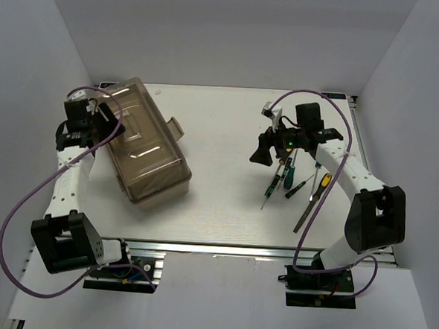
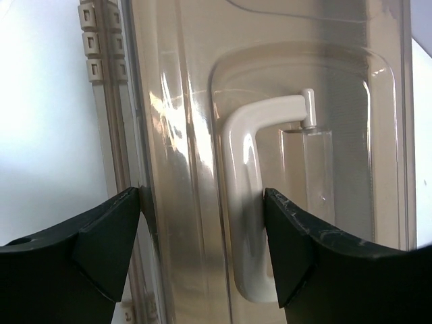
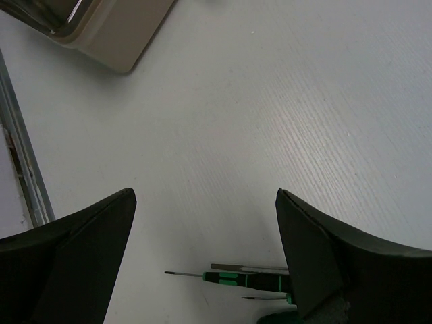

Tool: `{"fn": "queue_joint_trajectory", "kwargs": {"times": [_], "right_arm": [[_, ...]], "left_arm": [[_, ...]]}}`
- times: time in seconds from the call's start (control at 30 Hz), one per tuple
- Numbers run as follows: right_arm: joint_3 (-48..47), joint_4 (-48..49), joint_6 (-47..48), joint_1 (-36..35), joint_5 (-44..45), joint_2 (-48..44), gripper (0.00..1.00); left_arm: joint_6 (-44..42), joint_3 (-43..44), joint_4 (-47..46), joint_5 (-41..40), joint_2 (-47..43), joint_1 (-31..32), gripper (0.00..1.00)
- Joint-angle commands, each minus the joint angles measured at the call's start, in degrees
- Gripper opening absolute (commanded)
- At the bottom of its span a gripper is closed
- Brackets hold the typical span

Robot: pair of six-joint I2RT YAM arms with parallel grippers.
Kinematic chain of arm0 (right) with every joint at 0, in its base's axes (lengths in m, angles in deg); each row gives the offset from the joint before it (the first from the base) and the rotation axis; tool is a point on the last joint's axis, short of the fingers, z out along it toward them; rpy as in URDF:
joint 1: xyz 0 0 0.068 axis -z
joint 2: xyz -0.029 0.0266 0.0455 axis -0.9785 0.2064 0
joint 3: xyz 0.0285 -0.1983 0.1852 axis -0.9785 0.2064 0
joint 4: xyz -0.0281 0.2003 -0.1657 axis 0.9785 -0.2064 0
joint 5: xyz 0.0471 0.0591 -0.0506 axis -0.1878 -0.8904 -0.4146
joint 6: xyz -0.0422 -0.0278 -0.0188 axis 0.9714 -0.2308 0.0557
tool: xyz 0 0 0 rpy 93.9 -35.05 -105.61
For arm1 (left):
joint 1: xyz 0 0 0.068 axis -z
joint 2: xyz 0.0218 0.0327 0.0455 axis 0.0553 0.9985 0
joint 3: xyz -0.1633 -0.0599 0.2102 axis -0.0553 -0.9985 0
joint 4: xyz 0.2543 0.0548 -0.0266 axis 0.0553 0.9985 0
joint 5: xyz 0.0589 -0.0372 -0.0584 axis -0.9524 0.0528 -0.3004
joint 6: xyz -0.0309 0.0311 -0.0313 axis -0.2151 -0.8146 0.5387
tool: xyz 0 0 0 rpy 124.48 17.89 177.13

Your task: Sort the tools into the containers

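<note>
Nothing is sorted yet on my counter (image 1: 217, 202): the toolbox (image 1: 146, 141) sits shut at left, my left tool (image 2: 201, 202) spread astride its lid handle (image 2: 239, 202). My right tool (image 3: 206, 202) hangs wide open over the screwdrivers (image 1: 287, 176), which lie loose at right.

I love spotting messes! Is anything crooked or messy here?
The toolbox sits crooked on the table, lid shut. The screwdrivers lie loose in a jumble on its right side. Nothing looks broken or spilled.
</note>
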Motion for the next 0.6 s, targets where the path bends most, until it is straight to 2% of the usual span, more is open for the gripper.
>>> {"fn": "queue_joint_trajectory", "kwargs": {"times": [0.0,0.43,0.57], "right_arm": [[-2.16,-1.84,2.01,0.27,-1.00,1.10,0.89],[-9.54,-4.40,-0.96,-0.61,-2.85,4.70,0.89],[-12.27,-2.99,-4.83,-2.36,-1.80,5.49,0.88]], "left_arm": [[-8.38,-3.86,10.58,8.89,6.46,6.30,0.79],[-15.16,-3.69,6.72,21.01,12.88,13.34,0.79],[-15.25,-3.78,5.75,24.27,15.33,18.95,0.81]]}}
